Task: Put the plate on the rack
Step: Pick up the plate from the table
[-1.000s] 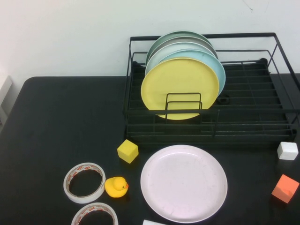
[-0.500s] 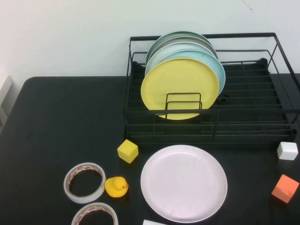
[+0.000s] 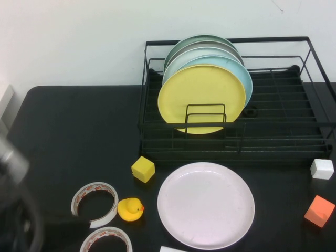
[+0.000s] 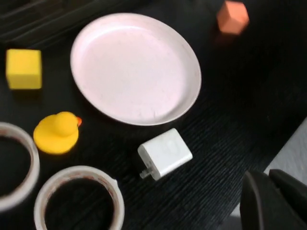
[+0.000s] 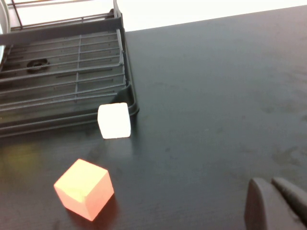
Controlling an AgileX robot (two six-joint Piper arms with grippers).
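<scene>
plate (image 3: 206,205) flat on bench (image 3: 68,136), just in front of rack (image 3: 273,139) | left end effector (image 4: 274,201) fingers together, above bench edge near plate | right end effector (image 5: 276,201) fingers together, over bench near white cube (image 5: 114,120)

The black surface (image 3: 73,131) carries the rack (image 3: 273,134) along its far edge toward the right. The plate (image 3: 206,205) lies flat by the near edge, a yellow cube (image 3: 143,169) and rubber duck (image 3: 129,209) on its left, two tape rolls (image 3: 94,203) further left, a white charger (image 4: 164,153) nearest the edge. White (image 3: 322,168) and orange (image 3: 319,210) cubes sit by the right edge.
</scene>
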